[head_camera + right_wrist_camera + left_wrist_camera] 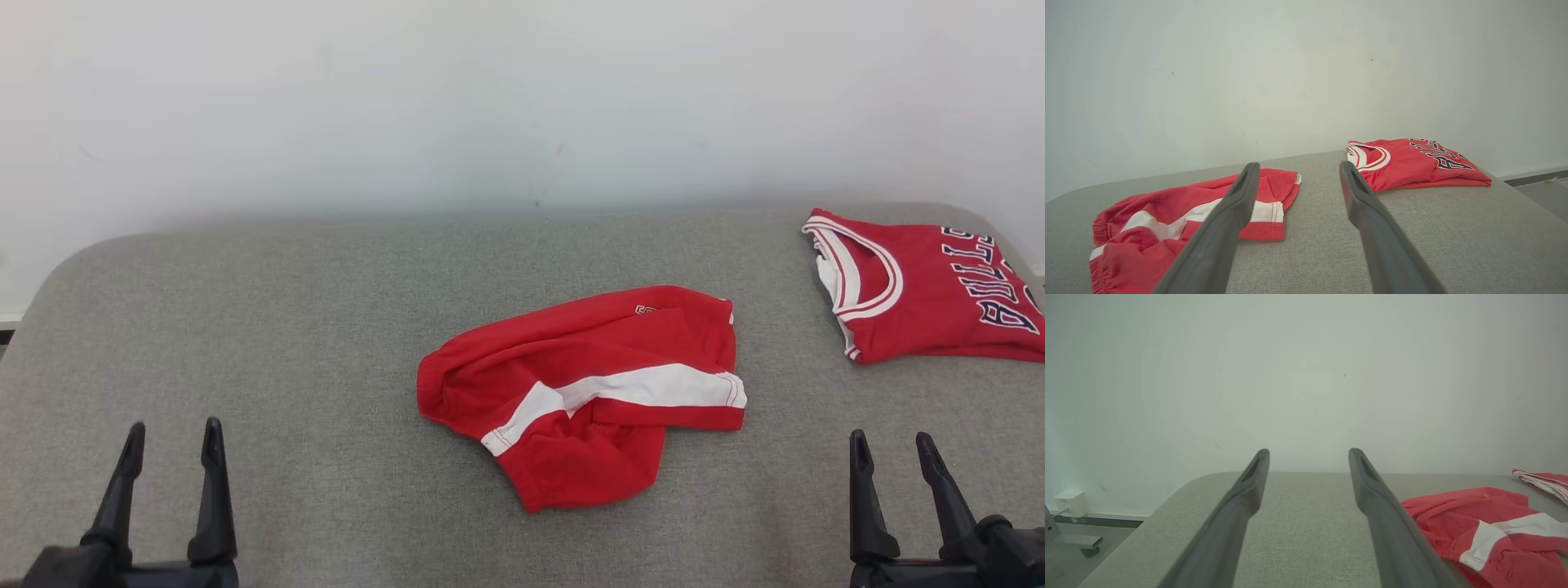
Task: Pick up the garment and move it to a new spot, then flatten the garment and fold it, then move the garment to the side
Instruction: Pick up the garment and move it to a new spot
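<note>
A folded jersey (922, 302) lies at two o'clock on the table (326, 327), crumpled shorts (588, 384) central. The left tool (174, 433) and right tool (890, 441) rest spread.

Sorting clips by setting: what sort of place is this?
Probably a lab or test room set up for folding clothes: a grey fabric-covered table against a bare white wall, a crumpled red-and-white garment at its middle, a folded red lettered jersey at its far right corner.

A plain lab or test room: bare white wall (522, 98), grey cloth-covered counter (310, 343), a small white box (1070, 502) at the skirting, a wheeled stand's foot (1084, 543).
</note>
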Tool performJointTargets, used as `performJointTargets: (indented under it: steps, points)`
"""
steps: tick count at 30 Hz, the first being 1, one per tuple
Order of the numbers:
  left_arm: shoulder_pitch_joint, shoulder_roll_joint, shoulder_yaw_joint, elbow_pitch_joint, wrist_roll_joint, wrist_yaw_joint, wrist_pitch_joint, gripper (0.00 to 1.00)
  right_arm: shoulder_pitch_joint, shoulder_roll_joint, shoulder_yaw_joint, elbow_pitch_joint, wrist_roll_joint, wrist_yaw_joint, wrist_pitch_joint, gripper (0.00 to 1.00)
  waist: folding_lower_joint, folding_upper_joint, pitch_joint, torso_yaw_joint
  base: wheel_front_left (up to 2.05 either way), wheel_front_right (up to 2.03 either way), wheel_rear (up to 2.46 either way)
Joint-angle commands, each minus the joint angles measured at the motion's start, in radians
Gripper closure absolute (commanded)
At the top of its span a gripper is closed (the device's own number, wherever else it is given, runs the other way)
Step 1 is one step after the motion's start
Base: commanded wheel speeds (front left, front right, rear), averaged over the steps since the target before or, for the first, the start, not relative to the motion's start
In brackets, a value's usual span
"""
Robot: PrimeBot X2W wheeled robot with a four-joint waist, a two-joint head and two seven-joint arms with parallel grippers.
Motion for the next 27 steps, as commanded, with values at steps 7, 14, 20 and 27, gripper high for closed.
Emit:
performJointTargets:
  steps: [7,14,20,27]
  points:
    - [0.080,0.006,-0.013,-0.025,-0.026,-0.040,-0.006,0.00,0.028,-0.007,-0.006,-0.017,-0.001,-0.003,0.009,0.00,0.0001,0.0000,-0.009,0.005,0.00,0.00,0.00]
    - [0.104,-0.008,-0.026,-0.002,-0.039,-0.063,-0.007,0.00,0.045,-0.005,0.016,-0.015,0.003,-0.003,0.019,0.00,0.0001,0.0000,-0.005,0.016,0.00,0.00,0.00]
    - [0.110,-0.027,-0.029,0.025,-0.030,-0.074,-0.006,0.00,0.042,-0.020,0.058,-0.007,-0.006,-0.003,0.032,0.00,0.0001,0.0000,0.000,0.018,0.00,0.00,0.00]
    - [0.099,-0.045,-0.023,0.043,-0.014,-0.082,-0.007,0.00,0.032,-0.026,0.082,0.012,-0.001,-0.003,0.025,0.00,0.0001,0.0000,0.004,0.025,0.00,0.00,0.00]
